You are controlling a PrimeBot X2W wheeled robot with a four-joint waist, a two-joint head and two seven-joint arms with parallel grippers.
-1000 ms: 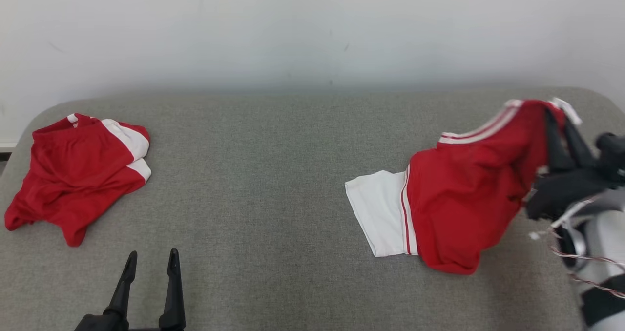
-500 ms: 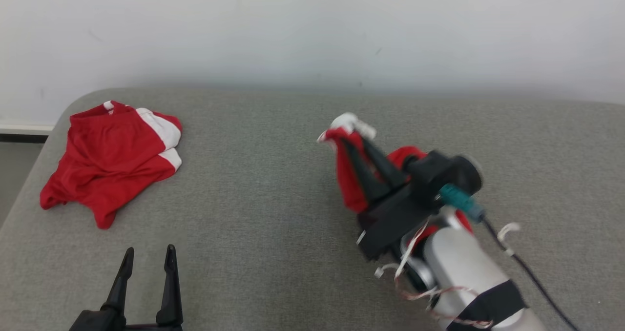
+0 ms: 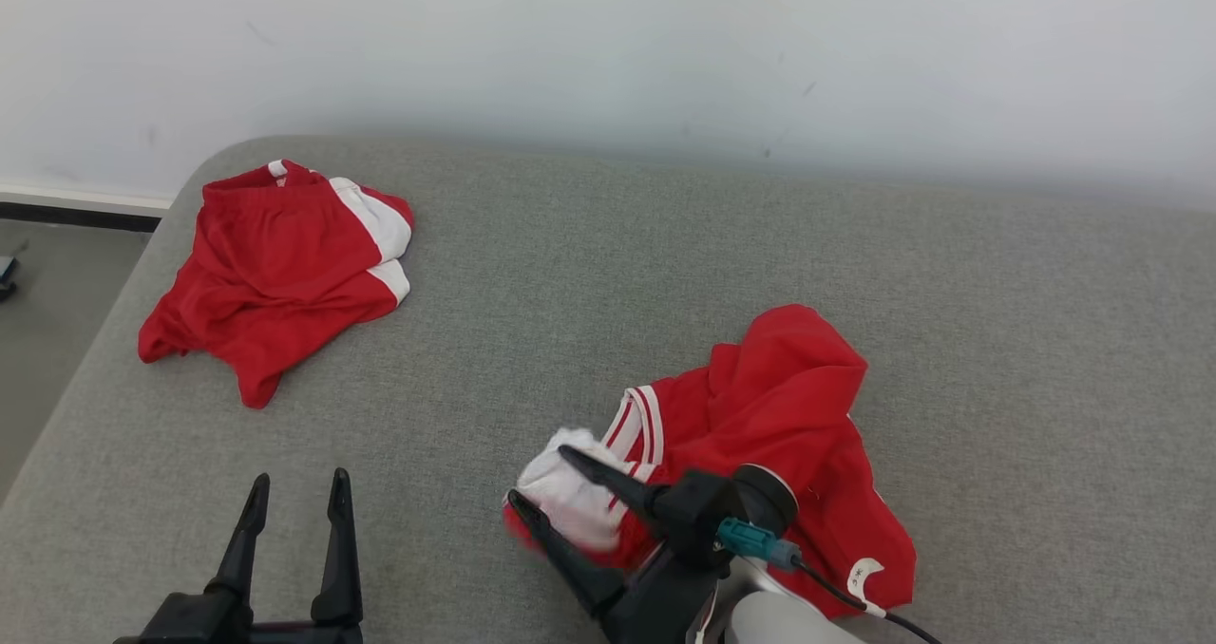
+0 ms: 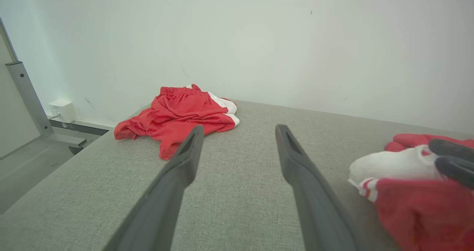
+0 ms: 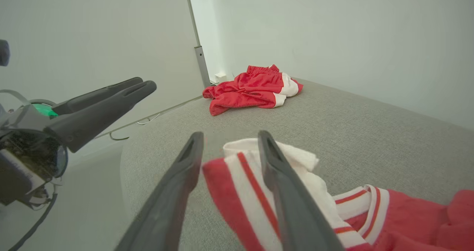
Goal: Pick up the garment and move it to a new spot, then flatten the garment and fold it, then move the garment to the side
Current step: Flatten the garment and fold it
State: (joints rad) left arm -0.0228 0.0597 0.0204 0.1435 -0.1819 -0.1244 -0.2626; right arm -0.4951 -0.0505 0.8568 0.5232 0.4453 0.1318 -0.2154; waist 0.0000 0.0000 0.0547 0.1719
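Garment point(image 3: 788, 388) bunched, long axis toward 2 o'clock from right hand point(image 3: 538, 474); hand spread, white hem between fingers, seemingly ungripped; left hand point(image 3: 298, 479) open, farther, at 9 o'clock

The right hand point(image 5: 229, 140), fingers parted, straddles the edge of the red-and-white garment point(image 5: 240, 184).

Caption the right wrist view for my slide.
Open right gripper over the crumpled red-and-white garment; second red garment lies beyond.

We count two red-and-white garments, the far garment point(image 3: 271, 274) and the near garment point(image 3: 788, 397), on one grey table top. Our grippers number two: left gripper point(image 3: 298, 480), right gripper point(image 3: 538, 473).
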